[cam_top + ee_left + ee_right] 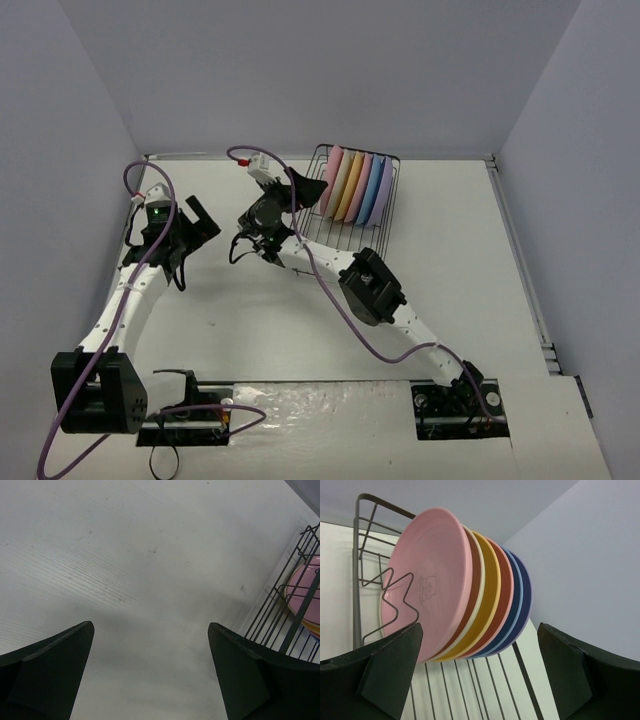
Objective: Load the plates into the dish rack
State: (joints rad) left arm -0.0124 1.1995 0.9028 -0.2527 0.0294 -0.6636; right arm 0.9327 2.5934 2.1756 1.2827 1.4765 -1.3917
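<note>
Several plates stand on edge side by side in the black wire dish rack (382, 222) at the back of the table: pink (334, 178), cream, yellow-orange (354, 185), pink, blue (377, 188) and lavender. My right gripper (304, 189) is open just left of the rack, with nothing between its fingers. In the right wrist view the pink plate (435, 570) is nearest, the others stacked behind it, and the right gripper (480, 626) gapes wide in front of them. My left gripper (204, 222) is open over bare table, left of the rack; its wrist view shows the left gripper (150, 625) empty.
White table (300, 330) closed in by grey walls at the back and both sides. The rack's wire side (280, 615) and a pink plate (302, 592) show at the right edge of the left wrist view. Purple cables trail along both arms.
</note>
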